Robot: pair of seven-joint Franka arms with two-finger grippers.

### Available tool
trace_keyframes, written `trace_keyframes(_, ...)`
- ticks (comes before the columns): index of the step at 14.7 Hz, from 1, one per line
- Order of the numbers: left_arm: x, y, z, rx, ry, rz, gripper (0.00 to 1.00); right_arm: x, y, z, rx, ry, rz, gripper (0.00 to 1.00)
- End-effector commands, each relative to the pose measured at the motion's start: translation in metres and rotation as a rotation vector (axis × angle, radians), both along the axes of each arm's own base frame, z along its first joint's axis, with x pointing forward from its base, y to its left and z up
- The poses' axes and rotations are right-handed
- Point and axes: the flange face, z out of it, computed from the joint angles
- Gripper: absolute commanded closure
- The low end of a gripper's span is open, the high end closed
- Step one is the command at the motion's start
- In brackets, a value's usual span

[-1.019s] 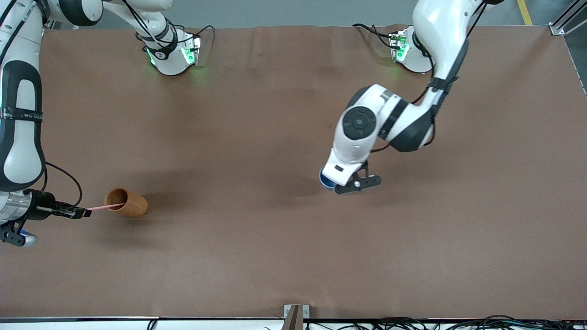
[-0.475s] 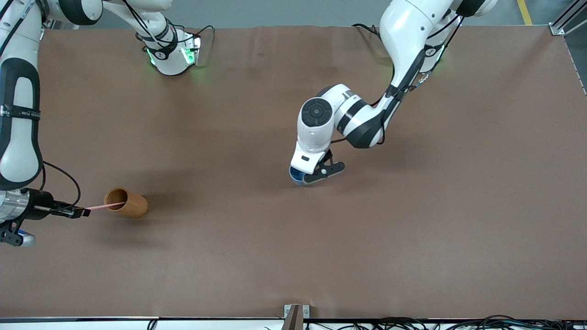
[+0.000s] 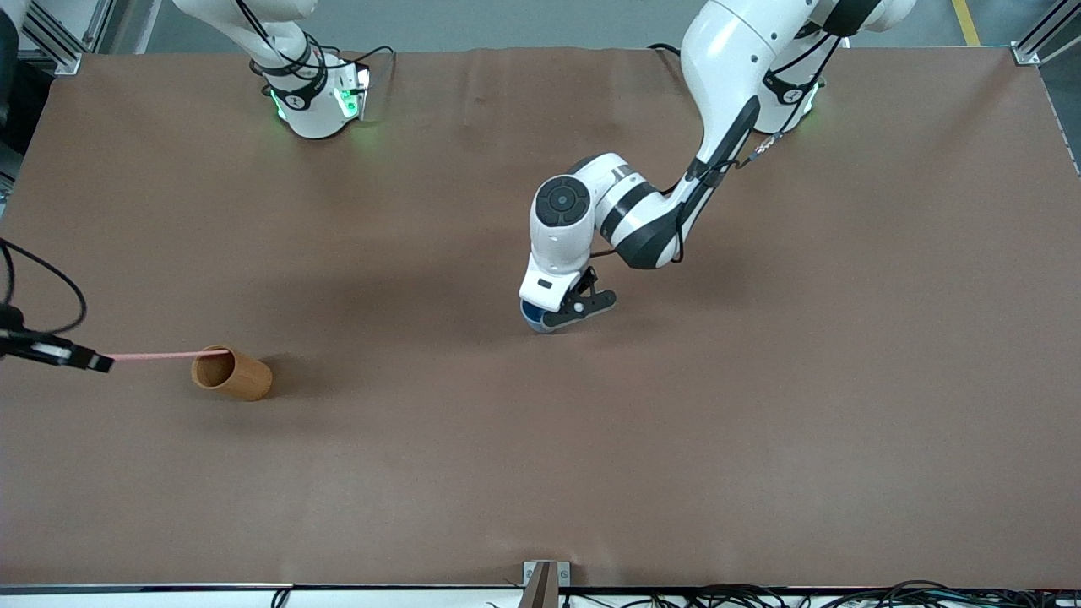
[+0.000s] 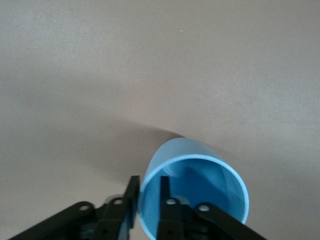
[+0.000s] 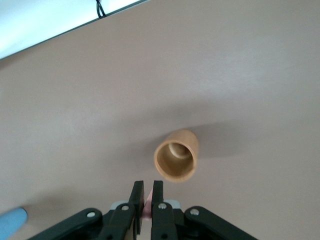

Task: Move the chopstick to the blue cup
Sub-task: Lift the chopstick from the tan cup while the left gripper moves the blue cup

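Chopstick [image 3: 160, 355] clamped by one end in the right gripper [image 3: 97, 363], jaws pressed together on it, over the table near its edge at the right arm's end. Stick held pointing steeply down, running from the fingertips to the brown cup [image 3: 232, 374], its free end at the rim of the cup's mouth; cannot tell whether touching the rim or just clear of it. In the right wrist view, a sliver of the pink chopstick [image 5: 148, 211] pinched in the right gripper [image 5: 148, 186], with the brown cup [image 5: 176, 161] just ahead, mouth open and turned toward that camera.

Brown cup on the table toward the right arm's end, a little nearer the front camera than the blue cup [image 3: 530, 317] and well apart from it.

Blue cup near the middle of the table, mostly hidden under the left gripper [image 3: 549, 319], only a bit of blue showing at the wrist's lower edge. In the left wrist view, left gripper [image 4: 149, 181] astride the blue cup's [image 4: 200, 170] wall: one of the fingers [image 4: 131, 196] outside, the other inside, jaws a little apart, inner finger seemingly clear of the wall. Cannot tell whether the cup rests on the table.
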Motion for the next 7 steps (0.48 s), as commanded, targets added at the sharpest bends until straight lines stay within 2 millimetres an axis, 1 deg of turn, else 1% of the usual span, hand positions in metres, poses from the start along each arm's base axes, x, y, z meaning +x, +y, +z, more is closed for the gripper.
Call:
trace_keyframes(1, 0.011, -0.003, 0.019, -0.010, -0.041, 0.001, 0.00, -0.022, 0.033, 0.039, -0.084, -0.009, 0.062, 0.98)
trace_keyframes(3, 0.023, 0.004, 0.050, -0.020, -0.068, 0.017, 0.00, -0.036, 0.057, 0.062, -0.109, 0.000, 0.082, 0.99)
trace_keyframes(4, 0.031, 0.013, 0.071, -0.017, -0.079, 0.032, 0.00, -0.042, 0.070, 0.072, -0.105, -0.004, 0.102, 0.99)
trace_keyframes(5, 0.042, 0.029, 0.101, -0.012, -0.093, 0.046, 0.00, -0.048, 0.087, 0.080, -0.100, -0.011, 0.131, 0.99)
trace_keyframes(6, 0.054, 0.050, 0.127, -0.004, -0.103, 0.044, 0.00, -0.052, 0.103, 0.087, -0.101, -0.021, 0.137, 0.99)
trace_keyframes(7, 0.065, 0.075, 0.163, -0.001, -0.122, 0.021, 0.00, -0.056, 0.122, 0.093, -0.100, -0.026, 0.137, 0.99)
